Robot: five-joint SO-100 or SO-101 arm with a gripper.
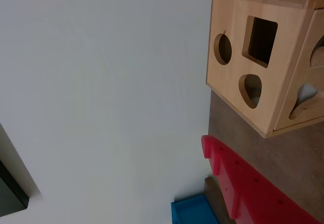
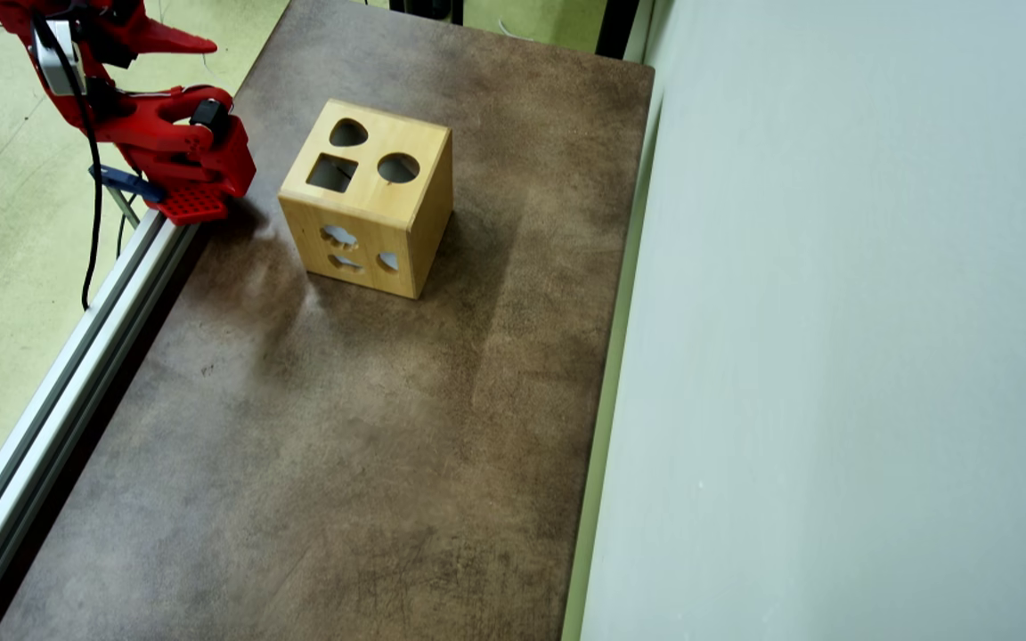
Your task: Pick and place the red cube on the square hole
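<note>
The red cube shows in neither view. The light wooden box (image 2: 420, 216) stands on the brown table toward the far left in the overhead view, with the dark square hole (image 2: 332, 172) in its top face beside a round and a rounded-triangle cutout. In the wrist view the box (image 1: 230, 89) sits at the upper right, and the square hole (image 1: 260, 40) looks empty. My gripper (image 2: 191, 206) rests folded at the table's left edge, a short way left of the box. Only one red finger (image 1: 238, 181) shows in the wrist view, with nothing visible held.
An aluminium rail (image 2: 68, 356) runs along the table's left edge. A pale wall (image 2: 834, 356) borders the right side. A blue ribbed part (image 1: 195, 211) sits by the red finger at the table edge. Bare brown tabletop (image 2: 344, 445) stretches in front of the box.
</note>
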